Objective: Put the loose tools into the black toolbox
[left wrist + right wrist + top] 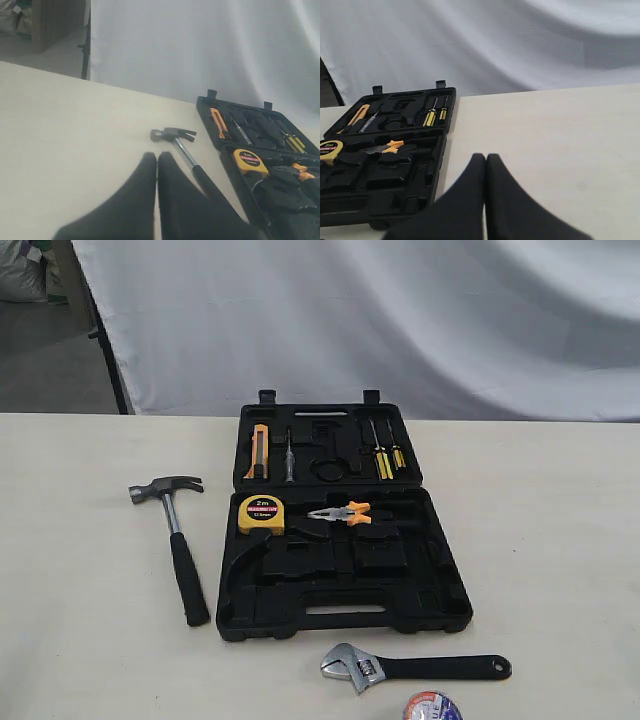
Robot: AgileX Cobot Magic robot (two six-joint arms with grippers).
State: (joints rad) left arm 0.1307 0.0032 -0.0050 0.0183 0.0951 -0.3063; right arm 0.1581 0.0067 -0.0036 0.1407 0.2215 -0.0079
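The black toolbox (440, 580) lies open in the middle of the table, its lid half at the back. A claw hammer (177, 535) with a black handle rests on the table to its left. In front of the box lies a silver adjustable wrench (410, 668), and a blue-and-white tape roll (432, 707) is cut by the bottom edge. Neither gripper appears in the exterior view. In the left wrist view my left gripper (157, 156) is shut and empty, hanging short of the hammer (175, 136). My right gripper (485, 157) is shut and empty over bare table beside the toolbox (432, 167).
Inside the box sit a yellow tape measure (260, 514), orange-handled pliers (342, 512), a utility knife (259, 451) and yellow screwdrivers (386, 460). A white cloth (400, 310) hangs behind the table. A dark stand (105, 335) is at the back left.
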